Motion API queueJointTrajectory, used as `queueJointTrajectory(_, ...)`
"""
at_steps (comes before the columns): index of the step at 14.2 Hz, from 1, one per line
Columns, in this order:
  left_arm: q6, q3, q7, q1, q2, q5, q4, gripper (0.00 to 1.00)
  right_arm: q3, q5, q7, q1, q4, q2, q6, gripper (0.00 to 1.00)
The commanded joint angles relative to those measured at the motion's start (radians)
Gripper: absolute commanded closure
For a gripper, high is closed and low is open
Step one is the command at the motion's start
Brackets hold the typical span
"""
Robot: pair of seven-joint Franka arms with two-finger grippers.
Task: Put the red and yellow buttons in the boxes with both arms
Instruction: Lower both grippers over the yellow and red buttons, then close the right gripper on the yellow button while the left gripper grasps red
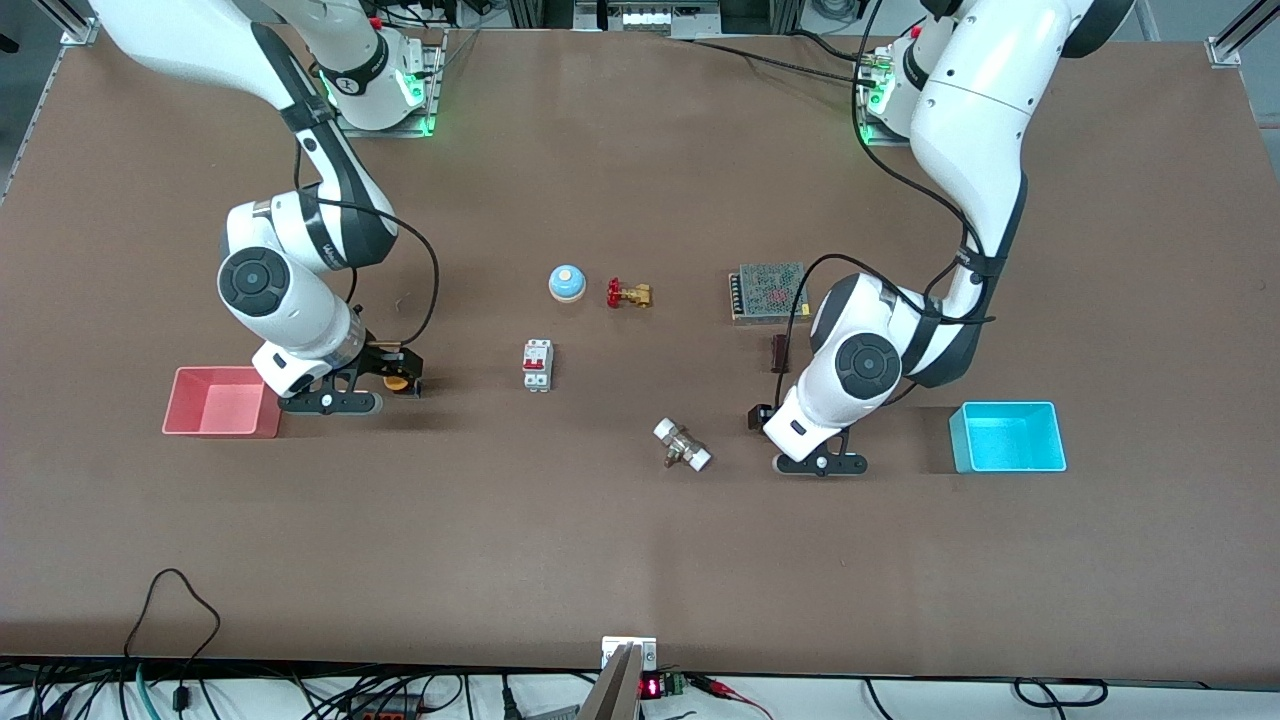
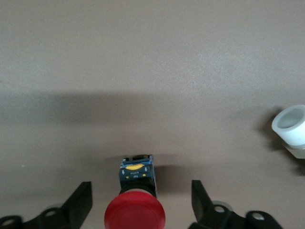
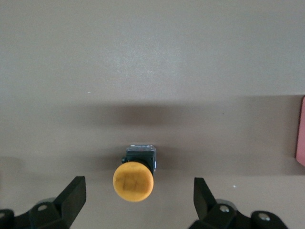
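Starting at the right arm's end of the surface point(image 1: 620, 560), the pink box point(image 1: 221, 402) sits open-topped and empty, just beside the right pincer point(image 1: 392, 378), which is still well above the yellow button point(image 1: 396, 382). The right wrist view explains the pose: the yellow button point(image 3: 134, 180) lies on its side with its cap toward the camera, and the two black fingers point(image 3: 71, 196) stand wide apart on either side of it, touching nothing, so the pincer holds nothing and looks lined up to close on the button; an edge of the pink box point(image 3: 300, 138) shows at that picture's rim. Toward the middle lie things that are not part of the task: a white breaker point(image 1: 537, 365), a blue bell point(image 1: 566, 283), a brass valve point(image 1: 629, 293), a white-ended fitting point(image 1: 682, 445) and a mesh-covered metal unit point(image 1: 769, 291). Next comes the left pincer point(image 1: 765, 420), low over the surface and mostly hidden under its own wrist in the front view, where only a dark bit of the red button point(image 1: 757, 416) peeks out. In the left wrist view the red button point(image 2: 135, 215) lies between widely spread fingers point(image 2: 78, 202), gripped by neither, its cap cut off by the frame; the white fitting point(image 2: 290, 126) is also partly cut off. The cyan box point(image 1: 1007, 437) waits empty at the left arm's end.
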Motion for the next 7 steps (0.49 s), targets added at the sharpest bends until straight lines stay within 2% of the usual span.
queueJointTrajectory(1,-0.006,0.01,-0.016,-0.012,0.027,0.016,0.035,0.6,0.014,-0.013,0.012,-0.015,-0.007,0.026,0.037,0.0)
queueJointTrajectory(3,-0.006,0.012,-0.016,-0.009,0.027,0.016,0.036,0.79,0.014,-0.015,0.004,-0.015,-0.007,0.045,0.041,0.0)
queueJointTrajectory(4,-0.008,0.012,-0.013,-0.006,0.02,0.016,0.039,0.83,0.014,-0.016,0.004,-0.015,-0.009,0.056,0.046,0.0)
queueJointTrajectory(7,-0.032,0.036,-0.011,0.005,-0.038,0.019,0.039,0.85,0.014,-0.018,0.003,-0.012,-0.009,0.072,0.049,0.0)
